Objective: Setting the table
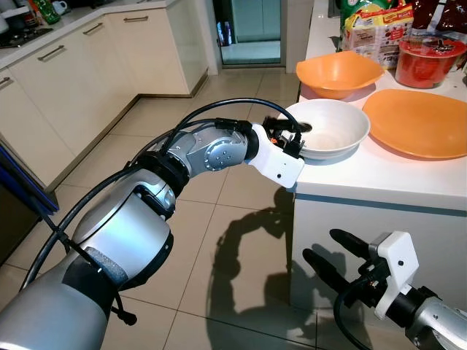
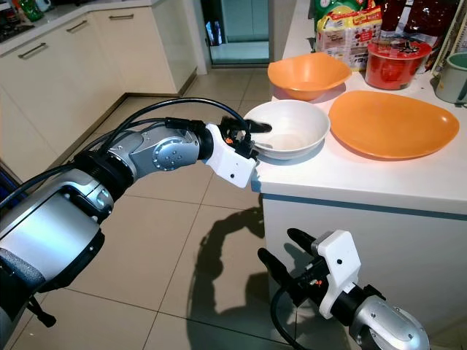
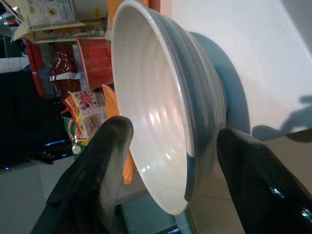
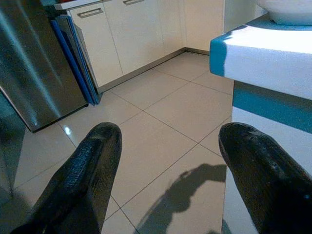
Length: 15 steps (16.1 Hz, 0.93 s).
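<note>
Bowl in white point(image 1: 332, 127) is noted at the near corner of the white counter point(image 1: 379, 179), standing upright on it. Ordering by size: the counter is seen first, carrying all the tableware; the orange plate point(image 1: 417, 122) is set just beside the white bowl on the robot's right; the orange bowl point(image 1: 337, 73) is placed behind it, close by, though whether the two touch cannot be told. Farther back, a red tub point(image 1: 429, 60) and food packets point(image 1: 376, 29) are recorded. The left gripper point(image 1: 295, 133) is held at the white bowl's near rim; in the left wrist view one finger point(image 3: 105, 161) is seen inside the bowl and the other outside its wall, with gaps visible on both sides, so the fingers are judged apart and astride the rim, not yet clamped. The right gripper point(image 2: 281, 255) is held low beside the counter's front face, over the tiled floor point(image 1: 182, 138), fingers spread and nothing between them. Progress is judged early: the crockery is grouped at the counter's edge, no place setting is visible, and no item is lifted. Remaining work is judged to be the closing on the rim, the lift, the carry, and the same for the other pieces.
</note>
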### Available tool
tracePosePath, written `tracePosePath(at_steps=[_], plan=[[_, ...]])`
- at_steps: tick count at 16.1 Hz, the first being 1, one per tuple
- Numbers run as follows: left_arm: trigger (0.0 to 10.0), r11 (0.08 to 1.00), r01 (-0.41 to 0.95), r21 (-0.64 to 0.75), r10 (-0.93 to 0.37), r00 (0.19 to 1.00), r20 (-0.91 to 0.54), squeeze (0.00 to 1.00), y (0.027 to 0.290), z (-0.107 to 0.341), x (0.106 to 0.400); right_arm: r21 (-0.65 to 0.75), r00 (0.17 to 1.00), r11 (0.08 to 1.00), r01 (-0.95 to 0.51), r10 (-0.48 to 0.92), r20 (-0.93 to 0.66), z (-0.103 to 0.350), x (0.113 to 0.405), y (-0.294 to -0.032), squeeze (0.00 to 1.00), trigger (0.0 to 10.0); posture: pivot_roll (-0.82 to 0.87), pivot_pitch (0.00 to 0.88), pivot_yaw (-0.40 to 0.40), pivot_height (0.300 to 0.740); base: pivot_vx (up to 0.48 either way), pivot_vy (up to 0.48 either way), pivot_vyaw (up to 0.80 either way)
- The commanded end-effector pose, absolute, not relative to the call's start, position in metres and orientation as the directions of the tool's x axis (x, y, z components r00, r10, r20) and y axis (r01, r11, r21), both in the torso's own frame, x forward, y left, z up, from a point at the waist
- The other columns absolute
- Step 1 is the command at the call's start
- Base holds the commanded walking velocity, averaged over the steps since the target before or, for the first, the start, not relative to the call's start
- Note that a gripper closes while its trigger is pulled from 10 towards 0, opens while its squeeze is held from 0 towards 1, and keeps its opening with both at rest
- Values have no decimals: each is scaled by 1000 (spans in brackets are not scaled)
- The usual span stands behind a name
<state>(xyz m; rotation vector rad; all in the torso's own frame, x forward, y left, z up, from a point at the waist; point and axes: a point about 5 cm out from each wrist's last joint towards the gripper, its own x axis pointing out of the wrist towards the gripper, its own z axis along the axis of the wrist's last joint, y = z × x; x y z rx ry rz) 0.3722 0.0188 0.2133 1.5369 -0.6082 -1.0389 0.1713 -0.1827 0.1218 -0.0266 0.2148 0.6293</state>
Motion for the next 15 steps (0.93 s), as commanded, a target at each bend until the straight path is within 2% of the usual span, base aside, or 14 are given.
tracePosePath(at_steps=[1, 2, 3, 5, 6, 15], plan=[[10000, -253, 146, 956, -820, 492, -292, 1000, 22, 215, 374, 35, 785, 804, -594, 589, -191, 124, 170, -179, 0, 10000, -133, 0, 205, 740, 0, 0, 0], [10000, -255, 150, 955, -818, 493, -296, 1000, 22, 214, 375, 35, 785, 804, -594, 589, -193, 124, 170, -179, 0, 10000, -133, 0, 204, 740, 0, 0, 0], [10000, -250, 146, 957, -816, 500, -290, 0, 21, 214, 375, 36, 784, 803, -595, 589, -193, 123, 169, -179, 0, 10000, -133, 0, 205, 740, 0, 0, 0], [9255, -248, 132, 960, -812, 513, -280, 0, 21, 215, 376, 34, 784, 803, -595, 589, -195, 123, 169, -179, 0, 10000, -131, 0, 204, 740, 0, 0, 0], [0, -247, 131, 960, -810, 516, -278, 0, 22, 215, 377, 32, 784, 803, -595, 589, -196, 123, 169, -179, 0, 10000, -132, 0, 204, 740, 0, 0, 0], [0, -229, 129, 965, -806, 530, -262, 0, 20, 213, 378, 26, 782, 801, -598, 591, -199, 124, 170, -180, 0, 10000, -132, 0, 200, 740, 0, 0, 0]])
